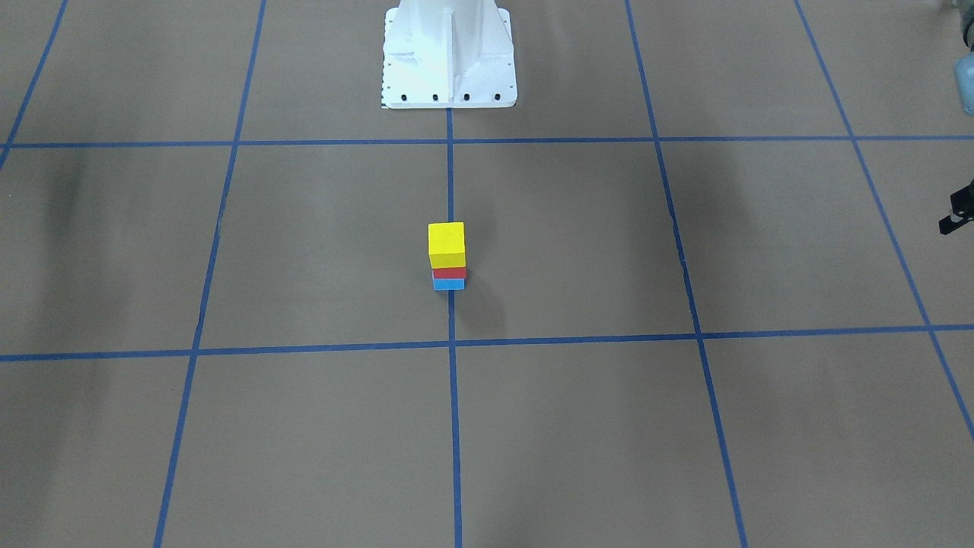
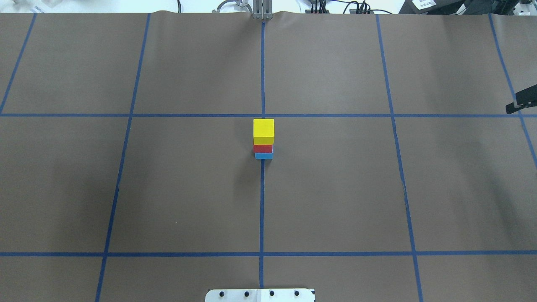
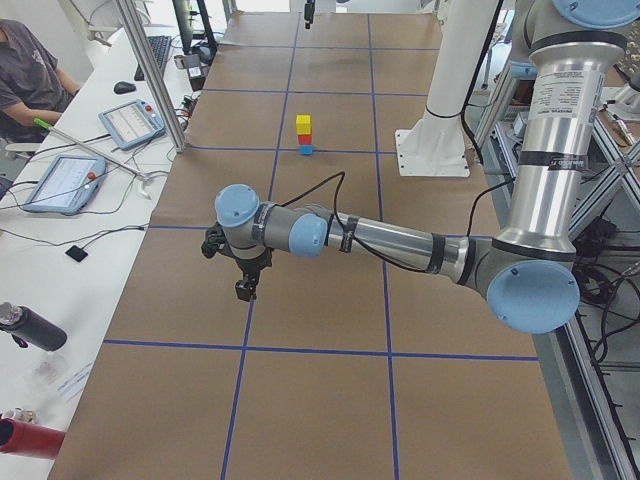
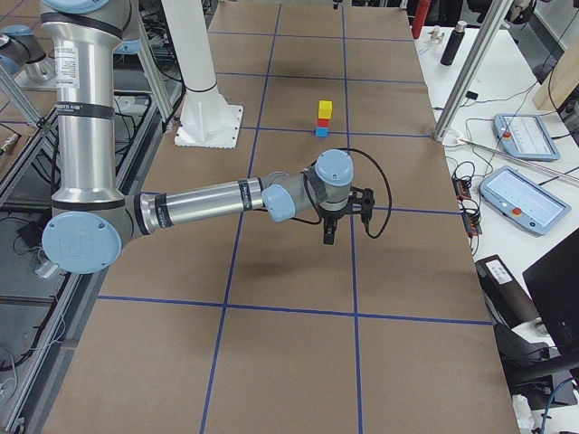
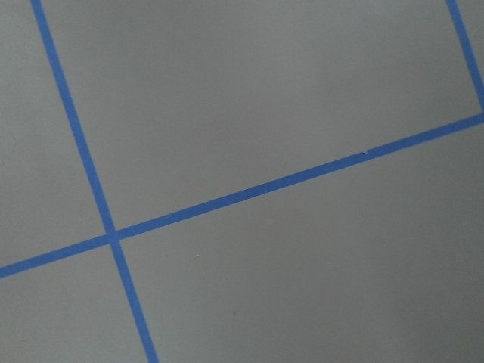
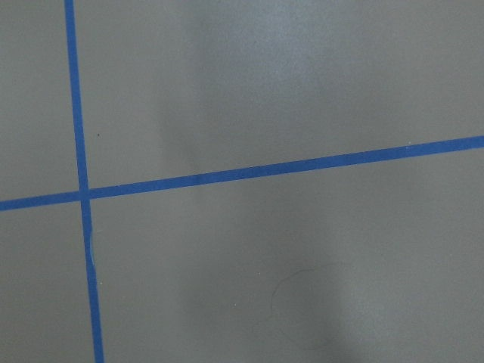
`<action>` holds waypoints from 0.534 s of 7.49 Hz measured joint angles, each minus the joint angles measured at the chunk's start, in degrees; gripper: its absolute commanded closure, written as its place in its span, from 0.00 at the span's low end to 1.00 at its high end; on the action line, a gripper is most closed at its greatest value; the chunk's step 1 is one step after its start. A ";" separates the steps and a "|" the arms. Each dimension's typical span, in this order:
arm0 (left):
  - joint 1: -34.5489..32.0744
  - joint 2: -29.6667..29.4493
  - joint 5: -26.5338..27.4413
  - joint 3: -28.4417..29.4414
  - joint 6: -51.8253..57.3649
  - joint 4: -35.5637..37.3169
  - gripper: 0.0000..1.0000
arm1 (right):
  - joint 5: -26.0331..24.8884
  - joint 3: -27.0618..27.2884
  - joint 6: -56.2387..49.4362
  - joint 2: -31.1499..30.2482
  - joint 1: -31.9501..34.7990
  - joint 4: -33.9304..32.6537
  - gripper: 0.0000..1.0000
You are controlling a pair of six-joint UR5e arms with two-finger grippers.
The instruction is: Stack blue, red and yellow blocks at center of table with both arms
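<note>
My left pincer [image 3: 244, 288] hangs fingers-down above the table [image 1: 304, 426], holding nothing. Only a black sliver of it shows at the edge of the front-facing view, so I cannot tell whether its jaws are parted or closed. The camera on that wrist sees nothing but bare brown surface and a crossing of blue tape lines [image 5: 112, 236]. My left arm [image 3: 400, 240] reaches out low and nearly level from the robot's side toward the bench side of the table. My right pincer [image 4: 328, 237] hangs the same way at the opposite end, also with nothing in it. The overhead view catches only a dark scrap of it at its right edge, so there too I cannot tell how the jaws stand. Its wrist camera likewise shows just table and tape. My right arm [image 4: 208, 203] lies stretched out low across the surface. Well apart from both pincers, at the middle of the table, stands the stack. The blue block [image 1: 449, 284] rests on the surface, on the centre tape line. The red block [image 1: 449, 272] sits on it, and the yellow block [image 1: 446, 243] is on top, all three roughly squared up. Beyond the stack on the same line is the white pedestal [image 1: 449, 53]. Off the table's long side, on the bench, lie two tablets [image 3: 60, 182], and a person [image 3: 25, 70] sits at that bench.
</note>
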 measured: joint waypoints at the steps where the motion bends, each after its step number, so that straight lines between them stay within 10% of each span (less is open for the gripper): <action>1: -0.78 -0.55 -0.21 0.45 -0.56 1.15 0.00 | -0.43 -0.42 -4.63 1.12 0.44 -3.86 0.00; 4: -2.36 -1.38 1.99 -1.22 -4.53 4.41 0.00 | -2.22 -2.84 -11.59 4.75 1.69 -10.39 0.00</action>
